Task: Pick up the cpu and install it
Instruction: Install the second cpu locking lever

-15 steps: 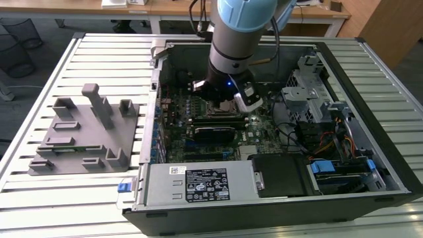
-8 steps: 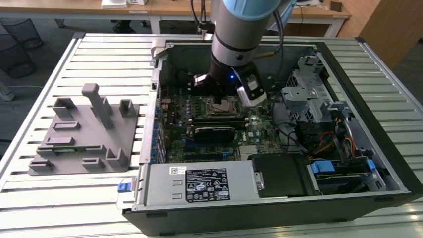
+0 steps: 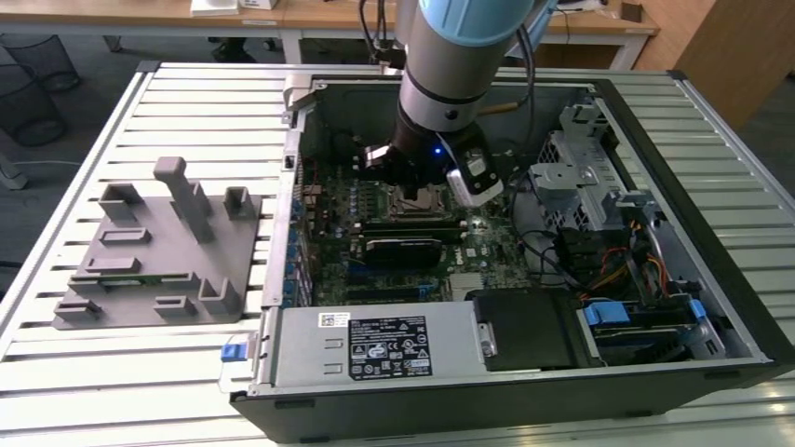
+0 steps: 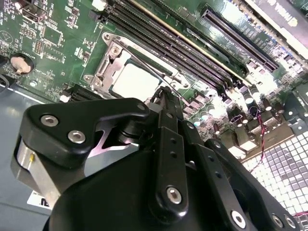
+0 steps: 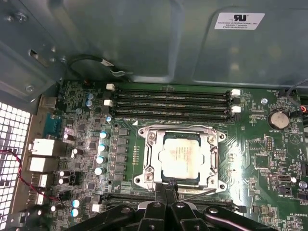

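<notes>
Down inside the open computer case [image 3: 695, 307], the cpu [image 5: 182, 153] lies flat in its socket frame [image 5: 147, 166] on the green board [image 5: 269, 159], its pale metal top showing in both wrist views. The pincer [image 5: 167, 204] hangs just above the frame's edge, beside the chip, its black fingers [image 5: 159, 211] drawn together with nothing between them. On the slatted bench [image 3: 186, 93], a grey fixture [image 3: 162, 251] sits at the exterior view's left, well apart from the case.

Bright, even daylight in the exterior view, the open case [image 3: 522, 233] shadowed inside. Glare whitens the cpu [image 4: 137, 79] in the second wrist view. The black linkage [image 4: 159, 178] up close looks slightly soft, perhaps out of focus.
</notes>
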{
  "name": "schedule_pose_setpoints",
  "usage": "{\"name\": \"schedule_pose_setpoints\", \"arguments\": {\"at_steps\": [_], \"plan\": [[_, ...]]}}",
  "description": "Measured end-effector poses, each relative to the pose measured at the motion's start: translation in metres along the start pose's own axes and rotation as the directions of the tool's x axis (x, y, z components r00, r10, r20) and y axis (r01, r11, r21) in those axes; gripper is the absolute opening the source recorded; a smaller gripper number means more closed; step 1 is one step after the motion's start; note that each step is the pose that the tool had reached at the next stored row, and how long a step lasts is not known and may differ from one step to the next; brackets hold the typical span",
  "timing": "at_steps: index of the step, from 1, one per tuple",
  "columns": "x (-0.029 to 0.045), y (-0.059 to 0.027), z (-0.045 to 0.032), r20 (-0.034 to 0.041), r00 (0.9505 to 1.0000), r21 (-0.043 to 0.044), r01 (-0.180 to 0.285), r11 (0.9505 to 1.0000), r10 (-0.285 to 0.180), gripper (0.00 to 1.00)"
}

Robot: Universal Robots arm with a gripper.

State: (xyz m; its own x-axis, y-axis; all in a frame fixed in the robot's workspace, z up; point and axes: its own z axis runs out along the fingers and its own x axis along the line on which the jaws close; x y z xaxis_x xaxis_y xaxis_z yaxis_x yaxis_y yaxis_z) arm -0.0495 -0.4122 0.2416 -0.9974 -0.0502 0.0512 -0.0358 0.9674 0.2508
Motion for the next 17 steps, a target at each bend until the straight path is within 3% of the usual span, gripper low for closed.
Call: {"name": "schedule_pose_setpoints", "arguments": {"at_steps": [10,17], "plan": [[0.0000,-0.0004,0.0000,0.0000,1.0000,0.0000,0.000,1.0000,0.000,0.11],[-0.0001,-0.0065,-0.0016,-0.0014,1.0000,-0.0002,0.000,1.0000,0.000,0.11]]}}
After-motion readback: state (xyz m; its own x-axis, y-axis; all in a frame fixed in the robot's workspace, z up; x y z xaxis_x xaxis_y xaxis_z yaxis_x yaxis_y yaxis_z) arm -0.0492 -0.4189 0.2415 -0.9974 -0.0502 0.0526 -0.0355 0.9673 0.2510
